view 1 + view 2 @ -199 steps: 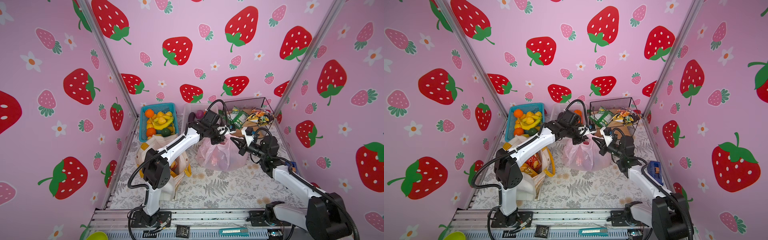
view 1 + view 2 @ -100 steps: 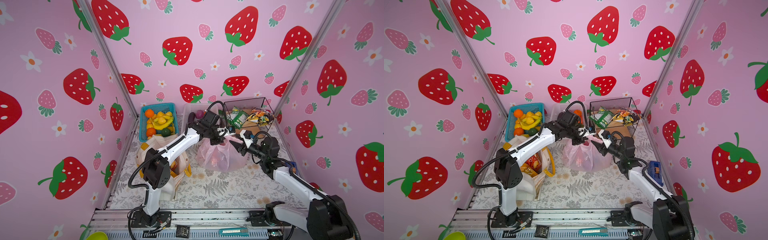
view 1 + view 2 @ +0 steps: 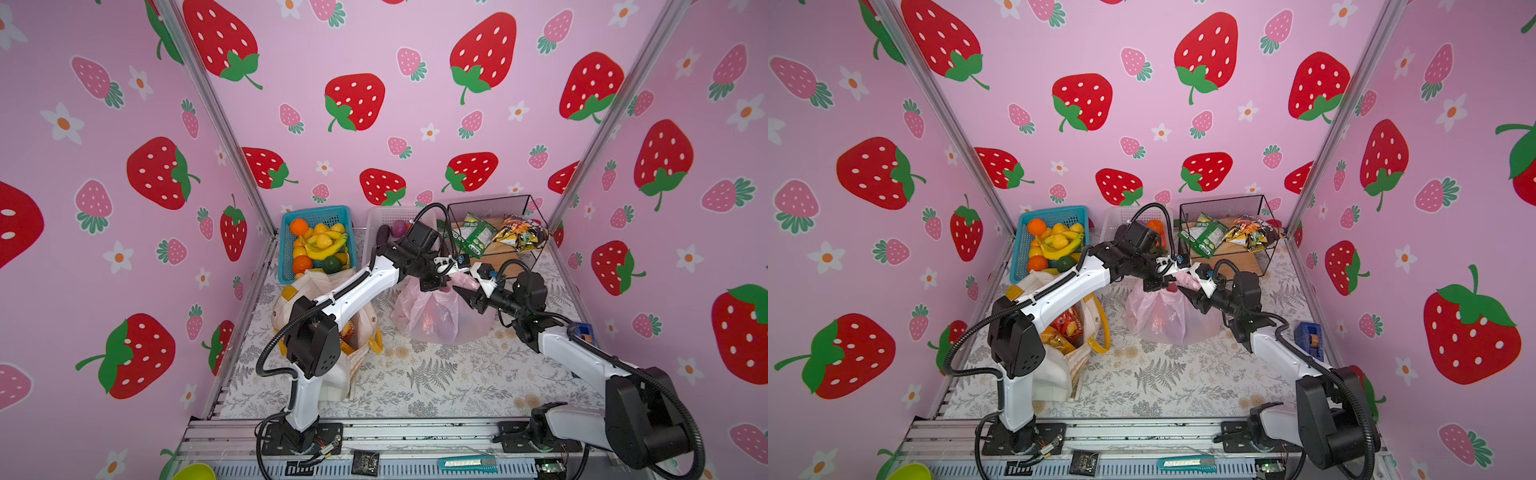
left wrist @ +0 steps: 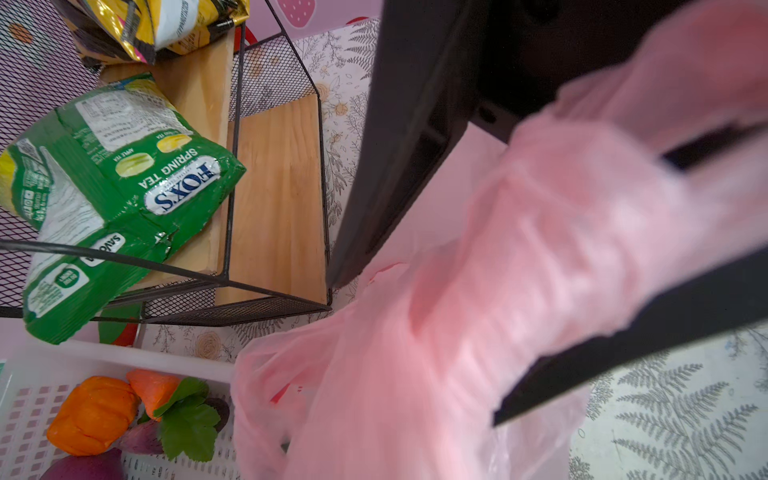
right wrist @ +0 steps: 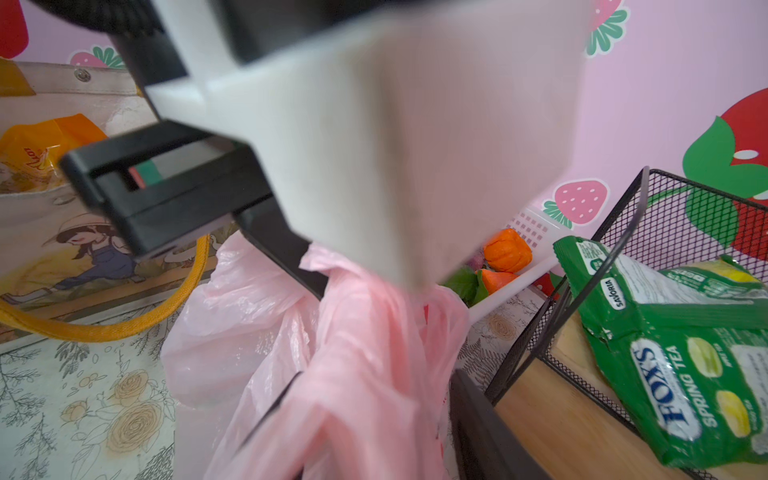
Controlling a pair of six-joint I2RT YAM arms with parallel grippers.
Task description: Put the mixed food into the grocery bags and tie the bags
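Firmly, left jaws clamped on twisted neck of pink bag (image 3: 436, 318), right jaws parted around it

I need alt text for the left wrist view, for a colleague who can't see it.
The left claw is shut on the bunched top of the pink plastic bag, which fills much of the view. Beyond it, a green snack packet lies in a black wire basket, and orange toy vegetables sit in a white basket.
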